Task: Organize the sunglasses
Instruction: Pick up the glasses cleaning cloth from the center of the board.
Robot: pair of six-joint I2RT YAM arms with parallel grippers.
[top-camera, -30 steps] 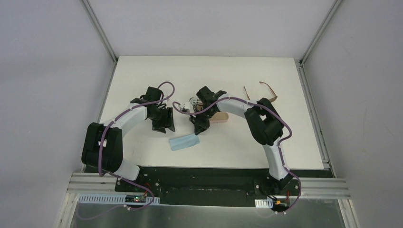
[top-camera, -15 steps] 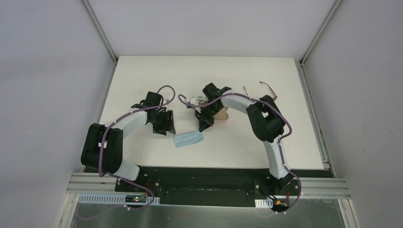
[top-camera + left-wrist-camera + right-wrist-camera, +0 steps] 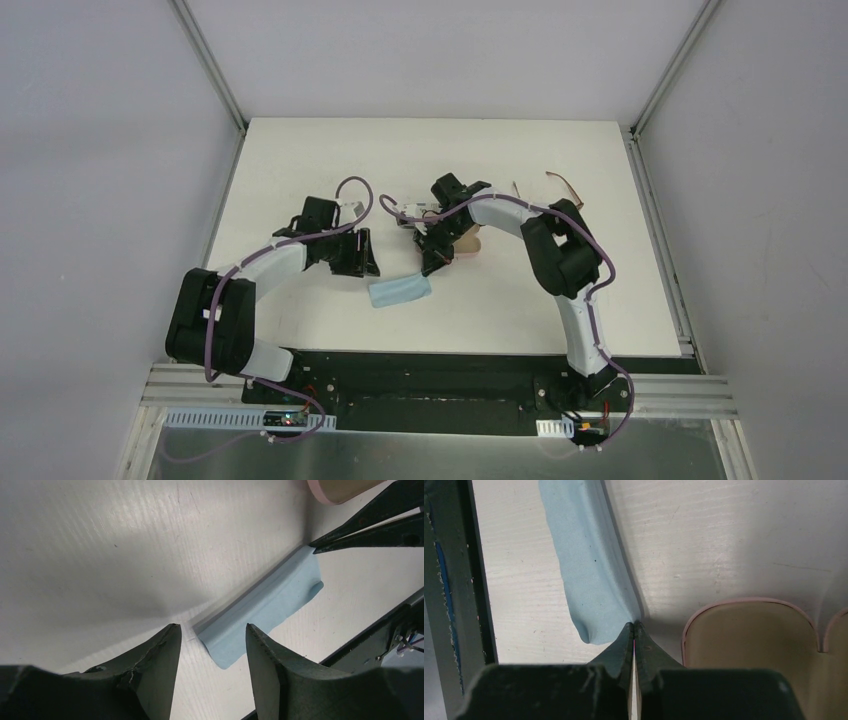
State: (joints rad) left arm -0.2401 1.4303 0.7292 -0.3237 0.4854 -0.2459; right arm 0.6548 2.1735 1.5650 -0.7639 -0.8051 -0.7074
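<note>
The brown-framed sunglasses (image 3: 562, 183) lie unfolded at the back right, partly hidden behind the right arm. My right gripper (image 3: 434, 264) (image 3: 634, 625) is shut, pinching the far corner of a folded light blue cloth (image 3: 400, 291) (image 3: 584, 580). My left gripper (image 3: 366, 258) (image 3: 210, 626) hangs open just above the cloth's (image 3: 265, 605) other end, one finger on either side of it, holding nothing. An open pink case (image 3: 467, 240) (image 3: 749, 640) with a beige lining lies right beside the right fingers.
A black-and-white lettered case (image 3: 408, 213) sits behind the right gripper. The table's dark front edge (image 3: 385, 630) runs close to the cloth. The two grippers stand about a cloth's length apart.
The right gripper has shut on the cloth's corner and drawn it slightly right and back. The left gripper has moved right toward the cloth's other end.
</note>
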